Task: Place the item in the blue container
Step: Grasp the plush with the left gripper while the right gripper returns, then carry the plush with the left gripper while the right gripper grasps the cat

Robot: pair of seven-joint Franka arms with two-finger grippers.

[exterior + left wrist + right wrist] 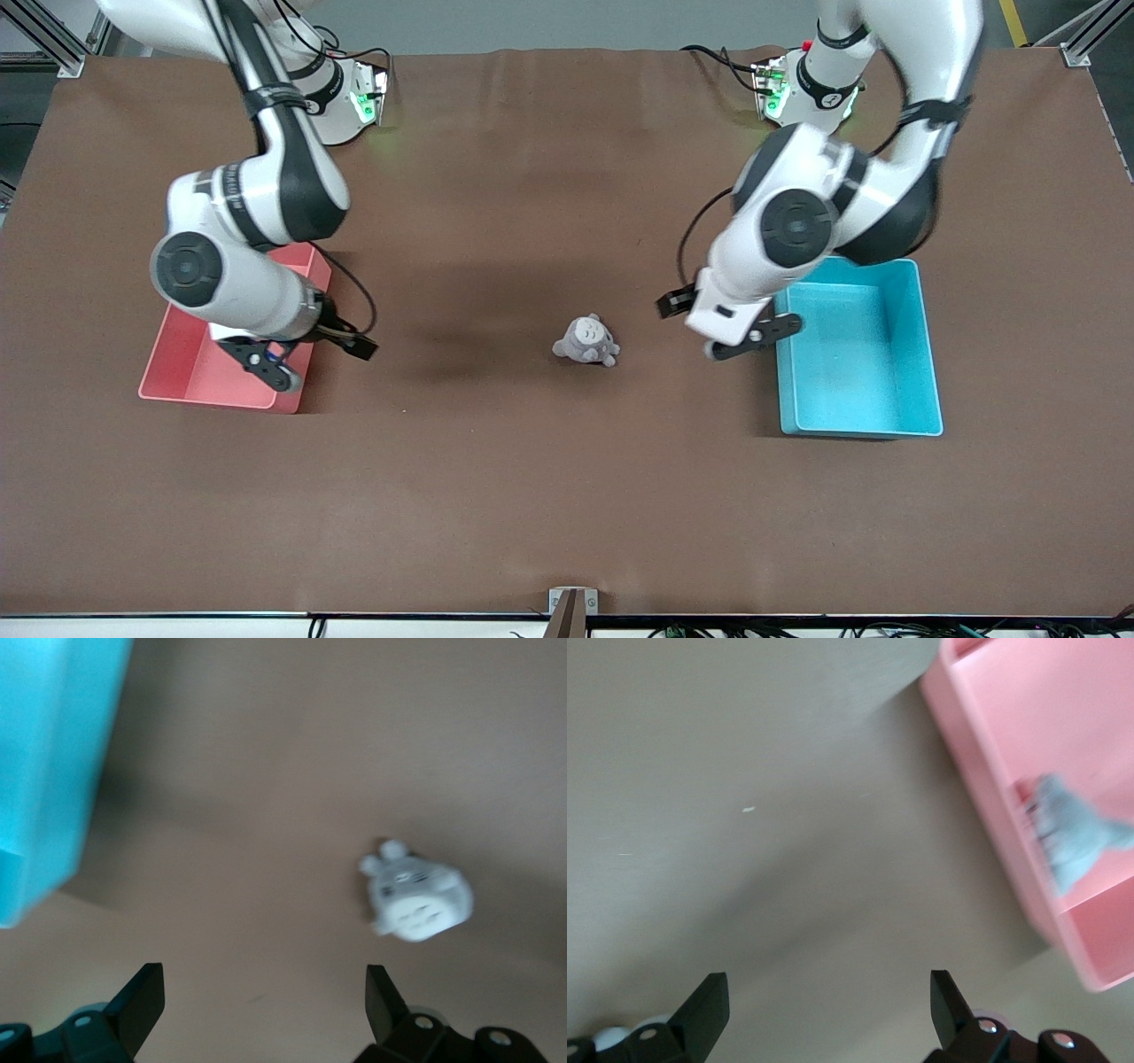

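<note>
Overhead, a brown table [496,496] fills the view. Toward the right arm's end sits a pink bin [190,368] holding a grey-blue soft item [1072,837]; the right gripper [306,359] hangs over its edge, fingers apart. Mid-table lies a grey plush toy [586,341]. The left gripper [731,328], fingers apart, hovers beside the empty blue container [859,354].

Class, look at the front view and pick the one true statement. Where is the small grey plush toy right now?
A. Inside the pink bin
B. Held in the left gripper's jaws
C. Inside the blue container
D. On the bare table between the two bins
D: the grey plush toy lies on the brown table, between the pink bin and the blue container, apart from both, with no gripper touching it.
</note>
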